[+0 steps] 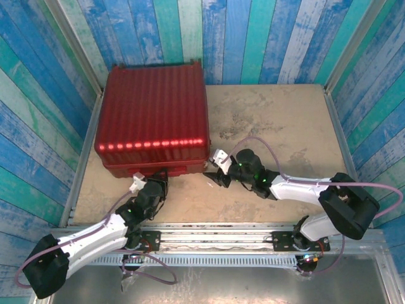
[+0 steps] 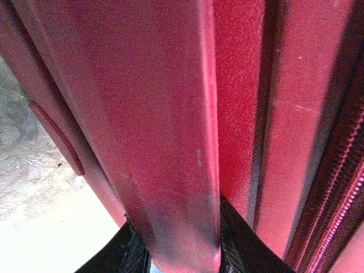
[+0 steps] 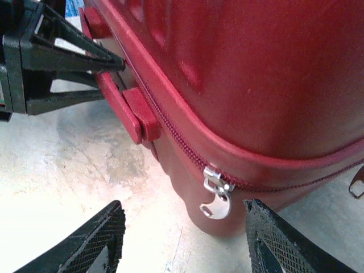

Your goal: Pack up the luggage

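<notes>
The luggage (image 1: 152,114) is a dark-red ribbed hard-shell suitcase lying closed at the table's back left. My left gripper (image 1: 155,182) sits against its near side, shut on the red handle (image 2: 170,170), which runs between the black fingers (image 2: 250,250). In the right wrist view the same left gripper (image 3: 111,77) clamps that handle (image 3: 122,111). My right gripper (image 1: 215,174) is at the suitcase's near-right corner. It is open (image 3: 182,233), its mesh-patterned fingers (image 3: 273,239) apart on either side of a silver zipper pull (image 3: 216,200) that hangs free from the red zipper (image 3: 170,122).
Bare beige tabletop (image 1: 272,126) stretches to the right of the suitcase. Blue and teal plank walls (image 1: 266,38) enclose the table on three sides. A metal rail (image 1: 215,237) carries both arm bases at the near edge. Another zipper pull (image 3: 357,182) hangs at the far right.
</notes>
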Controlling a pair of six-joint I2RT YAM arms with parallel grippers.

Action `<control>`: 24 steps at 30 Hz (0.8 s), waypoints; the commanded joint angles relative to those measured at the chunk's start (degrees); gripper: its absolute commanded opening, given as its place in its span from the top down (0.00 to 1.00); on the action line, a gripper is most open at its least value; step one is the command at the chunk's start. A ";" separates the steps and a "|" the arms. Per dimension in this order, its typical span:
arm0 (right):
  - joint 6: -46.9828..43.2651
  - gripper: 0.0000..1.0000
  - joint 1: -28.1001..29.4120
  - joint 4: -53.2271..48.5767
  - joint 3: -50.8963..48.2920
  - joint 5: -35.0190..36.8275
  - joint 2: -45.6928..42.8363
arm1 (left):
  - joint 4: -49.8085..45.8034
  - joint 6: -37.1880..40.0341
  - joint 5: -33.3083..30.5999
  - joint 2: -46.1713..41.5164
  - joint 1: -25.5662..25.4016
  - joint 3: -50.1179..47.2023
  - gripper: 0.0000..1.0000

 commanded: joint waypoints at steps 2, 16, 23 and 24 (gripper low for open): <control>0.90 0.43 0.00 2.80 2.27 0.74 3.14 | -14.82 11.46 -0.81 2.29 -0.55 -5.52 1.00; 8.33 0.68 0.03 5.24 4.26 6.16 6.31 | -16.76 11.82 -1.25 0.11 -0.51 -5.62 1.00; 16.27 0.77 1.12 8.67 3.50 10.52 9.43 | -16.23 13.24 -0.99 0.23 -0.52 -5.24 1.00; 17.12 0.77 1.31 8.87 3.50 10.65 9.93 | -16.15 13.50 -0.90 0.25 -0.56 -5.28 1.00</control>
